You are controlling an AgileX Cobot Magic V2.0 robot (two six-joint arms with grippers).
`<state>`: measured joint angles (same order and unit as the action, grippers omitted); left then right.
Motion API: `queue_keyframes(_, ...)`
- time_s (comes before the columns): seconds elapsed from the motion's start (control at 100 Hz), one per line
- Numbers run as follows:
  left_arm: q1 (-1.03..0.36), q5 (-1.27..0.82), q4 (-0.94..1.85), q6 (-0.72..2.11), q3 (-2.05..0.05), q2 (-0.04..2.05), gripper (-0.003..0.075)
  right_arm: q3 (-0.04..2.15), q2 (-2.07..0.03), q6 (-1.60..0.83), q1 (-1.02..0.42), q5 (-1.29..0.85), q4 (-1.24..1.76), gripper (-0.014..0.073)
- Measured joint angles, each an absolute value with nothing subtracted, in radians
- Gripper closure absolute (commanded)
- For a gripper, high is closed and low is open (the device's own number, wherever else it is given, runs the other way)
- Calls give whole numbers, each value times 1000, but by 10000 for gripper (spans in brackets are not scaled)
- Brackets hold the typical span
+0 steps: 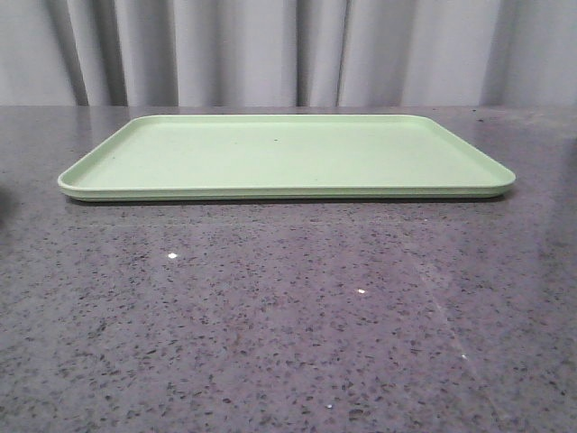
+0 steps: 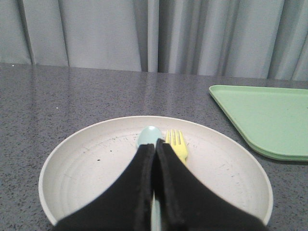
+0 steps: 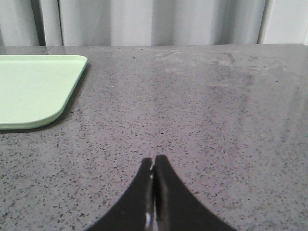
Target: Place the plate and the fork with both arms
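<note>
tray (image 1: 270, 153): light green, flat on table | table (image 1: 288, 325): dark speckled | spoon (image 2: 148, 135): pale blue | curtain (image 1: 288, 50): grey

Table (image 1: 288, 316) is looking like polished speckled grey stone, glossy, throwing back light spots and the curtain's sheen. Tray (image 1: 279, 153) is reading as light green plastic, smooth, matt to satin. Plate (image 2: 96, 168) under the left gripper (image 2: 155, 147) is showing a matt cream surface with fine dark specks and faint rings. Fork (image 2: 177, 144) is looking like smooth yellow plastic; spoon (image 2: 148, 134) beside it pale blue, smooth. Fingers (image 3: 163, 192) are showing matt black. Curtain (image 1: 270, 50) is hanging as soft grey cloth.
</note>
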<state>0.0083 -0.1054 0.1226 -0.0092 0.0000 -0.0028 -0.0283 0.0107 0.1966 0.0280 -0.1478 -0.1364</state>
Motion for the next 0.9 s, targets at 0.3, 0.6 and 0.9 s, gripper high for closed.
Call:
queue_keyframes(0.3,8,-88,123,-9,0,-3,741,-28,11,197,28,-148,-136,661)
queue_keyframes(0.6,8,-88,123,-9,0,-3,741,-28,11,197,28,-148,-136,661)
queue_keyframes(0.9,8,-43,123,-9,0,-3,741,-28,11,197,28,-148,-159,661)
